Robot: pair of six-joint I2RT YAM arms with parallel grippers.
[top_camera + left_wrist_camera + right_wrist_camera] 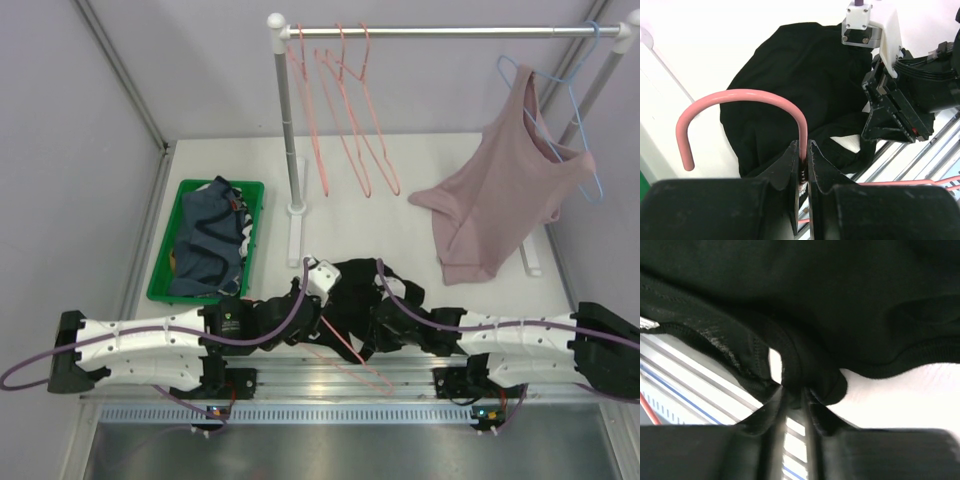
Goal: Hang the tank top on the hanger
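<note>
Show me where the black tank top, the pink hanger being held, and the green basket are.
black tank top (790,85), left wrist view, middle of the fabric.
pink hanger (745,94), left wrist view, top of its hook.
green basket (163,255), top view, its left wall.

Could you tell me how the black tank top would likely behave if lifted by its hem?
Probably floppy: the tank top lies crumpled in soft folds and bunches where the right gripper pinches its hem. Lifted, it would likely sag and drape, perhaps snagging the hanger.
</note>
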